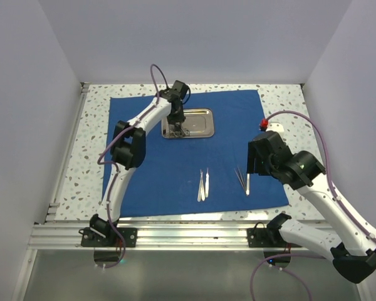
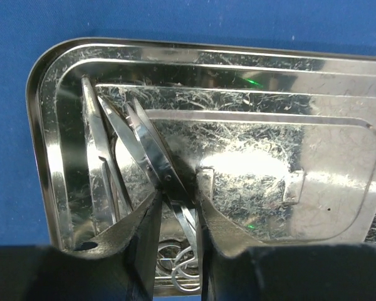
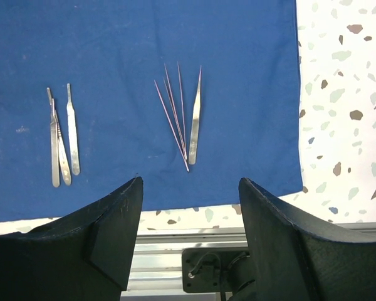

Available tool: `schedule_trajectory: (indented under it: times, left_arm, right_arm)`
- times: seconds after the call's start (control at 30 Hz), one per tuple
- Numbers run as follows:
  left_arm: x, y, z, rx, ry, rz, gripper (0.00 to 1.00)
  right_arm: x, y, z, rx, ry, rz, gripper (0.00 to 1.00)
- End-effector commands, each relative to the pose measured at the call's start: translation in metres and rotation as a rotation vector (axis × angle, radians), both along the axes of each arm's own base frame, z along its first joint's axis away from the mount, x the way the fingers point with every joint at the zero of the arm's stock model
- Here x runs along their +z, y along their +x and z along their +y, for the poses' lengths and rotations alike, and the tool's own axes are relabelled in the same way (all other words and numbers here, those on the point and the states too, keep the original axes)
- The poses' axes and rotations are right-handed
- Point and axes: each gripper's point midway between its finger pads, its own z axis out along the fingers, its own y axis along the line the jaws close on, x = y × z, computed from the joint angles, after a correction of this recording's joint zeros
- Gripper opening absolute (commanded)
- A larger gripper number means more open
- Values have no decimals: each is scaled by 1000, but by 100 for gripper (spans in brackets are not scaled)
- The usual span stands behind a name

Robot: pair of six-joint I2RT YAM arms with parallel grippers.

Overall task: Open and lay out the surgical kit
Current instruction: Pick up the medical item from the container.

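Observation:
The royal-blue cloth (image 1: 150,169) lies spread flat on the table. The steel tray (image 1: 200,122) sits on its far part. My left gripper (image 1: 177,127) reaches down into the tray's left end. In the left wrist view its fingers (image 2: 144,219) are closing around the shanks of ring-handled scissors (image 2: 151,147), which lie with other ring-handled instruments (image 2: 97,150) in the tray (image 2: 269,69). My right gripper (image 1: 255,168) is open and empty above the cloth's near right part. Below it lie tweezers (image 3: 194,119) and thin probes (image 3: 173,119), with three flat silver handles (image 3: 61,138) to their left.
Speckled tabletop (image 1: 282,100) shows right of the cloth. An aluminium rail (image 1: 188,235) runs along the near edge, with the arm bases on it. White walls close in the left, back and right sides.

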Motion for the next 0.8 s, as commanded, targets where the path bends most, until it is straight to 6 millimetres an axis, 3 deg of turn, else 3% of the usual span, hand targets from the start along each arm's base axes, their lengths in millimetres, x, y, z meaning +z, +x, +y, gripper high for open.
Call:
schedule_trajectory:
  times: [0.0, 0.17, 0.27, 0.33, 0.4, 0.6, 0.77]
  left_arm:
    - [-16, -28, 10, -7, 70, 89, 31]
    - [-35, -46, 15, -12, 107, 141, 25]
    - [-41, -49, 16, -18, 112, 156, 16]
    - [-39, -48, 15, -27, 109, 154, 1]
    - [-34, -45, 12, -34, 99, 142, 0]
    - [9, -26, -5, -61, 15, 42, 0]
    - [71, -7, -22, -81, -83, -85, 0]
  right_arm:
    - [7, 4, -3, -3, -5, -47, 66]
    - [6, 3, -4, 0, -2, -54, 66]
    - [4, 2, -3, 7, 1, -55, 67]
    - [4, 2, -3, 10, 2, -58, 67]
    - [4, 2, -3, 11, 4, -60, 66]
    - [4, 2, 0, 25, 22, -67, 67]
    - [3, 2, 5, 50, 33, -59, 66]
